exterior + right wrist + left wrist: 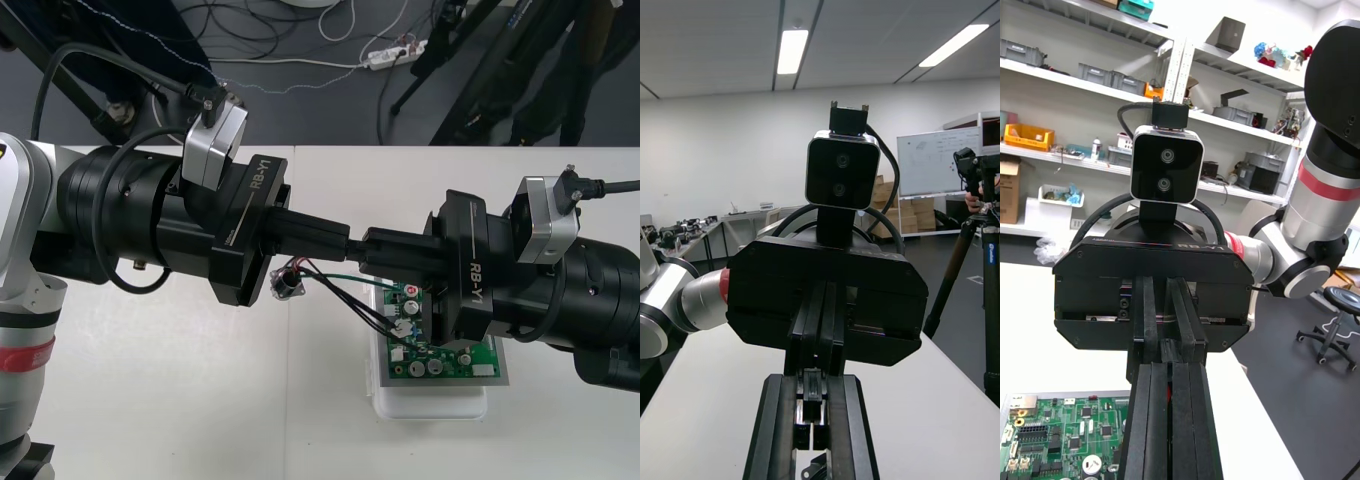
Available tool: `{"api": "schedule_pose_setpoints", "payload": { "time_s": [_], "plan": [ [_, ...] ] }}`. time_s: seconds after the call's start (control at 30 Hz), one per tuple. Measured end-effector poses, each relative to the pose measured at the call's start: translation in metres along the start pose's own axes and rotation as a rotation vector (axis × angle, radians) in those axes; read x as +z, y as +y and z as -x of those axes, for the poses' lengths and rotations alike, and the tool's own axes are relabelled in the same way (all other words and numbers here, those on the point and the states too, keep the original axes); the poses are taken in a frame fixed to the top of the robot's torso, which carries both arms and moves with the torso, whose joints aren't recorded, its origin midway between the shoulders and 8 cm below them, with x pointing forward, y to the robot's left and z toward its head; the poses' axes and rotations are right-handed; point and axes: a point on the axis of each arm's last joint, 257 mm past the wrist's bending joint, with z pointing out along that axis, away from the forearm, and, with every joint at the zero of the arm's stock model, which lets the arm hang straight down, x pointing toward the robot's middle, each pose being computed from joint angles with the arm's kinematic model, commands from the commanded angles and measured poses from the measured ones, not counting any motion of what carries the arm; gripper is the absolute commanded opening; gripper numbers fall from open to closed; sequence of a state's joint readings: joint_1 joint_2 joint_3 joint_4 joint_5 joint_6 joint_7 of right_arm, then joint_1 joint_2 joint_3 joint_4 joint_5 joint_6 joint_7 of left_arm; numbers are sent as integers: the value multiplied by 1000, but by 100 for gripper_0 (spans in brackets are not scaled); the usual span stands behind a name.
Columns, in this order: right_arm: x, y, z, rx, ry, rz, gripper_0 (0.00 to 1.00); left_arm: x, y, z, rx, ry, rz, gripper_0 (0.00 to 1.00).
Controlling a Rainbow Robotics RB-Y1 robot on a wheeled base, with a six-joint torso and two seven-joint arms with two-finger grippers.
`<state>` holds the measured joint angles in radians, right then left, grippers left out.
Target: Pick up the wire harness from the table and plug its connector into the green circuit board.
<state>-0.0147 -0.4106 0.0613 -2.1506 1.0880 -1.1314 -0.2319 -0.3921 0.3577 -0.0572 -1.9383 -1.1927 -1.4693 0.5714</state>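
Where the two arms meet above the middle of the surface (pixel 200 400), the left pincer (pixel 347 238) and the right pincer (pixel 373 244) stand tip to tip, almost touching. Both are closed. In the left wrist view the left arm's fingers (pixel 1154 420) lie pressed together. In the right wrist view the right arm's fingers (pixel 779 435) stand close to the middle with a small black part held between them. No wire can be seen clamped in either.

Just beside the left pincer's fingers, toward the near edge of the surface, is the wire harness (pixel 340 290). Its round metal socket (pixel 285 287) sits next to the left pincer's black body. From the socket the thin wires (pixel 355 300), red, green and black, run rightward and reach the left part of the green circuit board (pixel 452 363), below the right pincer's fingers. Whether the plug is seated there cannot be told.

The board rests on a white base (pixel 430 405) close to the near edge of the surface, right of its middle and partly under the right pincer's body.
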Motion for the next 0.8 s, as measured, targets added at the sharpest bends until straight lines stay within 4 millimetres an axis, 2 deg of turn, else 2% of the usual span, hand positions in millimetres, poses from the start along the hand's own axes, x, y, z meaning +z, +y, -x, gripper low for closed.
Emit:
{"api": "schedule_pose_setpoints", "payload": {
  "time_s": [0.1, 0.13, 0.17, 0.2, 0.23, 0.27, 0.3, 0.33, 0.37, 0.67, 0.8],
  "plan": [
    [0, 0, 0, 0, 0, 0, 0, 0, 0, 0, 0, 0, 0, 0],
    [0, 0, 0, 0, 0, 0, 2, 0, 0, 0, 0, 0, 0, 0],
    [0, 0, 0, 0, 0, 0, 9, 0, 0, 0, 0, 0, 0, 0],
    [0, 0, 0, 0, 0, 0, 36, 0, 0, 0, 0, 0, 0, 0],
    [0, 0, 0, 0, 0, 0, 52, 0, 0, 0, 0, -1, 0, 0],
    [0, 0, 0, 0, 0, 0, 75, 0, 0, 0, 0, -1, -1, 0],
    [0, 0, 0, 0, 0, 1, 83, 0, 0, 0, 0, 0, -1, 0],
    [0, 0, 0, 0, 0, 1, 96, 0, 0, 0, 0, 0, -1, 0],
    [0, 0, 0, 0, 0, 1, 100, 0, 0, 0, 0, 0, -1, 0],
    [-2, 4, -1, -3, 10, 16, 100, -1, -3, 4, -2, -14, -10, 0],
    [-12, 13, -8, -21, 58, 63, 100, -2, -3, 2, -3, -6, -8, 0]
  ]
}}
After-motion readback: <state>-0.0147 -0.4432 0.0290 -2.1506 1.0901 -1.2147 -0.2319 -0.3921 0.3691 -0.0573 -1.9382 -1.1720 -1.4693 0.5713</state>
